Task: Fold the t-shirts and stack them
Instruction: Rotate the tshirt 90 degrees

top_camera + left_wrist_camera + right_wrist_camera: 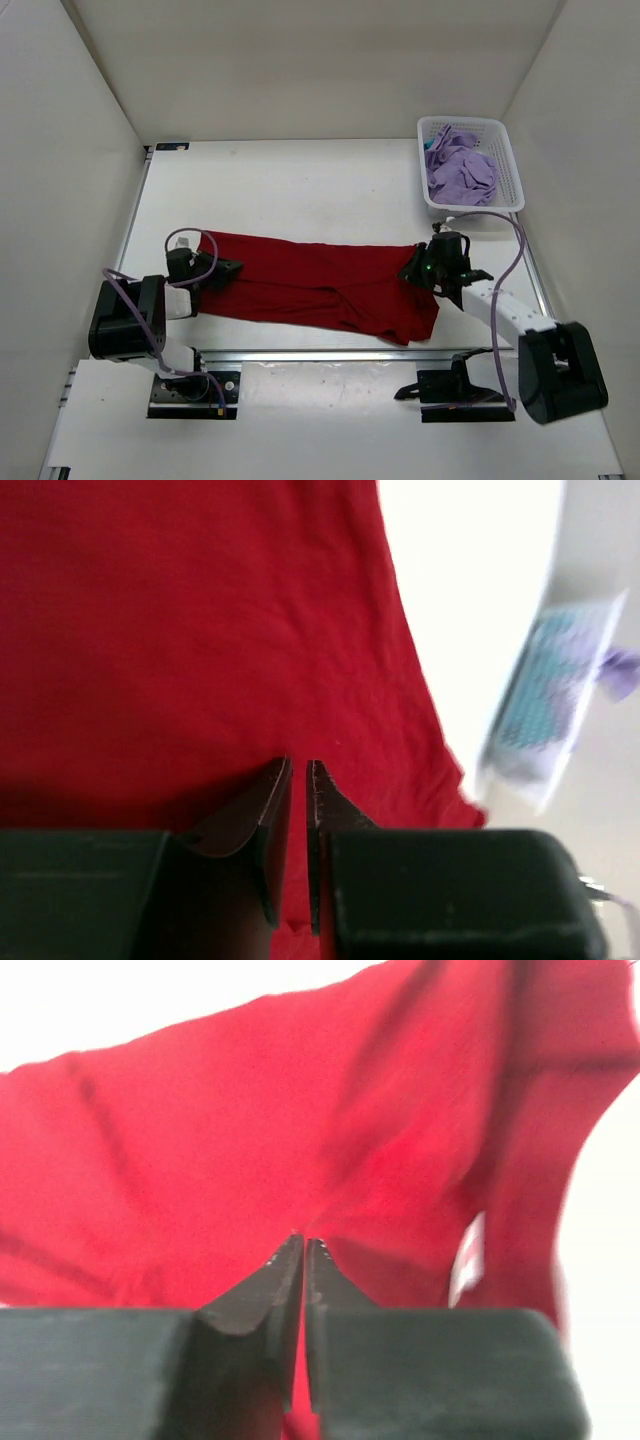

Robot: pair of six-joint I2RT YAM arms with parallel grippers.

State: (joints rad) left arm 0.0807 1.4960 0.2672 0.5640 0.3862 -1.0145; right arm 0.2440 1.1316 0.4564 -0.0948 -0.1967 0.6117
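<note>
The deep red t-shirt [320, 280] lies stretched in a long band across the front of the table. My left gripper [228, 268] is shut on its left end, with red cloth in the thin gap between the jaws in the left wrist view [298, 765]. My right gripper [410, 270] is shut on its right end, the cloth [250, 1130] bunching ahead of the closed tips [303, 1243]. The lavender t-shirt [460, 170] is crumpled in the basket. In the top view the teal shirt is hidden; a blurred blue-green patch [545, 695] shows through the basket's wall in the left wrist view.
The white mesh basket [515, 160] stands at the back right of the white table [300, 190]. Enclosure walls close in the left, back and right sides. The arm bases and a metal rail [330, 352] run along the near edge.
</note>
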